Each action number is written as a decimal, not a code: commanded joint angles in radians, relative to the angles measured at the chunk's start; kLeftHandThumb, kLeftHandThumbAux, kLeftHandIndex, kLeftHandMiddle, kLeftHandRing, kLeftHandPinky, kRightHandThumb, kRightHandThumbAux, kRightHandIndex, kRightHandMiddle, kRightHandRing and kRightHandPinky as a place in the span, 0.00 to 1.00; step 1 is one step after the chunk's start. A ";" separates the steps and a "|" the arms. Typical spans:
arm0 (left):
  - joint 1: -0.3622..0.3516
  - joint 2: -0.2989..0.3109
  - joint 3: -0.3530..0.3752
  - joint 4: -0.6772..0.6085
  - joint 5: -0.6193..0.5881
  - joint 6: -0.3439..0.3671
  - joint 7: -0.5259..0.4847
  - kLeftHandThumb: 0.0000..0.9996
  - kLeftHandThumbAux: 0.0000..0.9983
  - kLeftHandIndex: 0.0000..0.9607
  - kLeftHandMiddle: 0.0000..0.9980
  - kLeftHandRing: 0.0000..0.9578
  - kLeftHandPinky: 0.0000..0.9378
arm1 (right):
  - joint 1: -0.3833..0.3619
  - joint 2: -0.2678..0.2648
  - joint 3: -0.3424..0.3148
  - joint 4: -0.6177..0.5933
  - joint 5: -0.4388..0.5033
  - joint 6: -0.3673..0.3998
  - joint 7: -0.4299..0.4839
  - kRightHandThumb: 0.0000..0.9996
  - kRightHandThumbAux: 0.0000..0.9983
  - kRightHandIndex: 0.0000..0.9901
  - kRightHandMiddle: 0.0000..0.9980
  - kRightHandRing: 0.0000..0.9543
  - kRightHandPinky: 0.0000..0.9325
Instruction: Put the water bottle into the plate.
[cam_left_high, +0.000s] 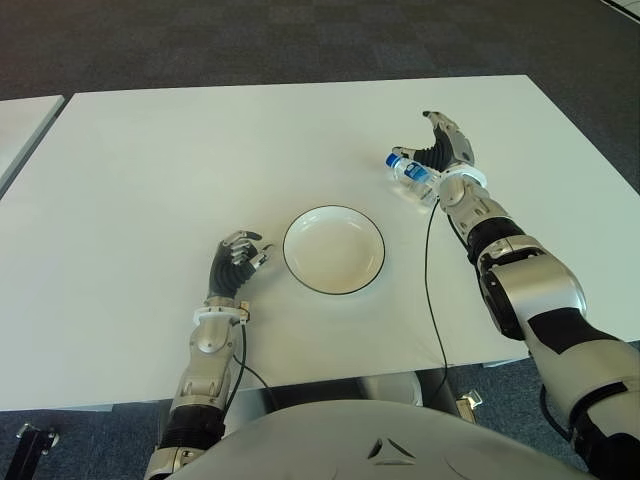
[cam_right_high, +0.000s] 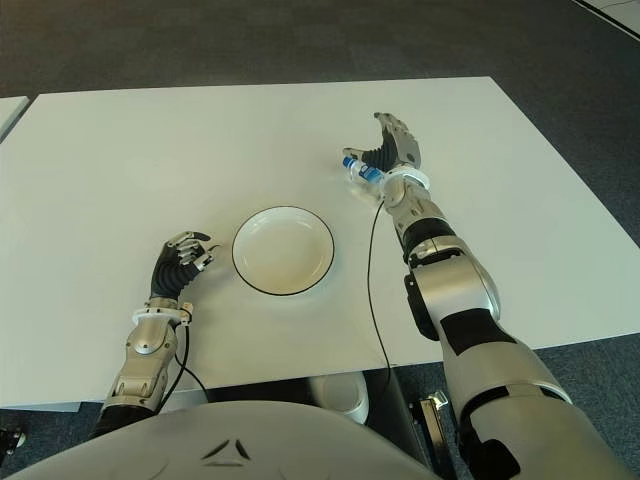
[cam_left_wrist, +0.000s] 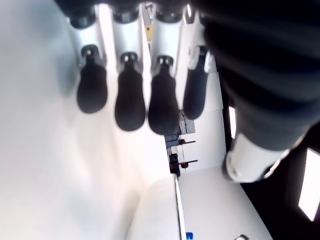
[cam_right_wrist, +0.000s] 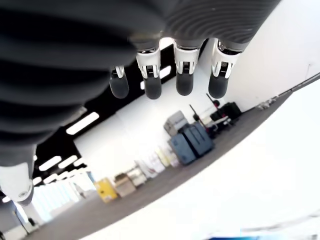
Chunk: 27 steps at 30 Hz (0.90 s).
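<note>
A small clear water bottle with a blue label and cap lies on its side on the white table, right of and beyond the plate. My right hand hovers right beside it on its far right, fingers spread and closed on nothing; whether the palm touches the bottle I cannot tell. The white plate with a dark rim sits near the table's middle and holds nothing. My left hand shows just left of the plate, fingers relaxed and holding nothing.
A black cable runs from my right wrist across the table toward its near edge, passing right of the plate. A second white table stands at the far left. Dark carpet lies beyond the far edge.
</note>
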 joint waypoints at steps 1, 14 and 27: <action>0.016 -0.003 0.001 0.022 0.001 0.004 0.005 0.70 0.72 0.45 0.71 0.73 0.72 | -0.011 0.015 0.054 0.044 -0.035 0.057 0.052 0.32 0.47 0.00 0.00 0.00 0.00; 0.044 -0.024 0.015 -0.032 -0.010 0.072 0.030 0.71 0.72 0.45 0.69 0.71 0.69 | -0.008 0.023 0.167 0.072 -0.100 0.144 0.158 0.40 0.47 0.00 0.00 0.00 0.00; 0.053 -0.040 0.029 -0.048 -0.021 0.084 0.045 0.71 0.71 0.45 0.69 0.70 0.70 | 0.021 0.032 0.239 0.093 -0.136 0.213 0.263 0.47 0.48 0.00 0.00 0.00 0.00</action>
